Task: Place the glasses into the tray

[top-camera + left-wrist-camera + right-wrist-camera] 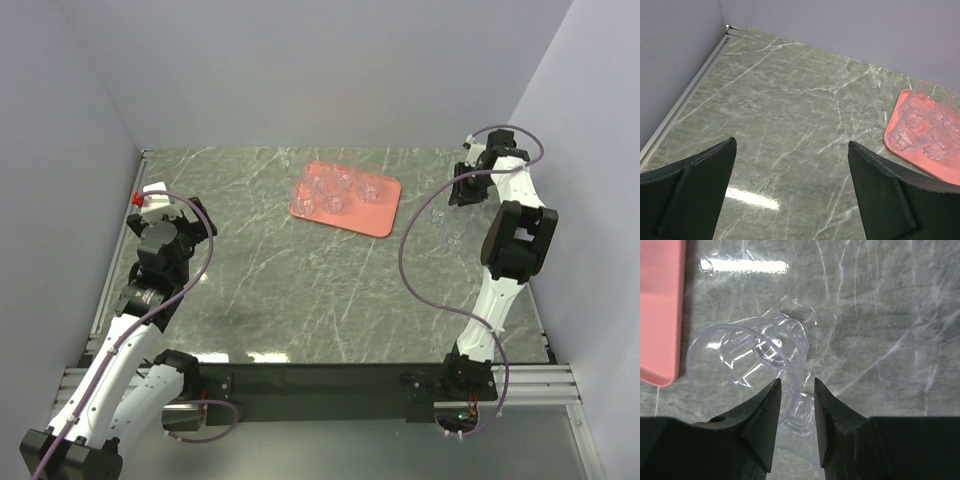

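Right, the right gripper [796, 382] is low over the loose glasses [747, 362] on the desk [300, 290], at the right side of the top view, just beside the tray [378, 216] but off it. In its wrist view the fingers [765, 415] straddle a clear glass wall at lower centre, with a narrow gap between them. Can't tell if they are clenched on it or just sit either side (the glass shows only as rims and glints). Two glasses seem to overlap there and are hard to separate. A pink tray corner sits at the upper left of that frame, apart from them.

The tray is at upper centre of the top view and holds a cluster of glasses [333, 190], about four, count unsure, all upright as far as I can see.

The left gripper [790, 185] is released at the left side, jaws spread wide over bare desk with nothing between them, tray edge at the right of its view
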Available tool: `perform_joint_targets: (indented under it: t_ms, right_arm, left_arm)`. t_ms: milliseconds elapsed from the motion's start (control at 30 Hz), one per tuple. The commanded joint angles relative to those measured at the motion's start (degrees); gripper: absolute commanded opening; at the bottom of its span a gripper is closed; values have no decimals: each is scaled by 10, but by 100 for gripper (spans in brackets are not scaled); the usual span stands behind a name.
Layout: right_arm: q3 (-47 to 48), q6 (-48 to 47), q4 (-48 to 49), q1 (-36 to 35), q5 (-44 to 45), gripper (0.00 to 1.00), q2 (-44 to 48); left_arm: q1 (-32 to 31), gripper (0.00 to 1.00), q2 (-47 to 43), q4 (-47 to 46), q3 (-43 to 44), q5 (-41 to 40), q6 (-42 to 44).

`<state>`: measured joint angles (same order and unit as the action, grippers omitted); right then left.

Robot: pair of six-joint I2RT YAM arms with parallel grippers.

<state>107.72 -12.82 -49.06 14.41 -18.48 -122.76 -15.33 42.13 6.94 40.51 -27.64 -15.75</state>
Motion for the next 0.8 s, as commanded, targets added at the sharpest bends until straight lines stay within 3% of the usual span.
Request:
perform_joint_targets:
  t_ms: [0,100,167,200,267,533,767]
  right_arm:
    - [28,10,-1,5,-4,39,-4]
    - [35,12,-3,5,-6,30,-14]
    - [38,13,-3,5,-8,18,-15]
    - [39,13,-2,4,-9,7,-13]
    - [35,13,4,4,-15,0,-6]
    - [9,11,41,-4,-47,0,59]
    - [-16,1,55,-52,-67,0,81]
  left_arm:
    - [2,100,-2,-7,7,10,8]
    - [2,99,-2,-7,7,10,8]
    - [2,99,-2,-7,7,10,8]
    - [2,99,-2,-6,7,9,8]
    - [2,99,-2,-7,7,9,8]
    - [2,99,-3,-7,7,11,8]
    - [2,99,-2,-7,6,12,9]
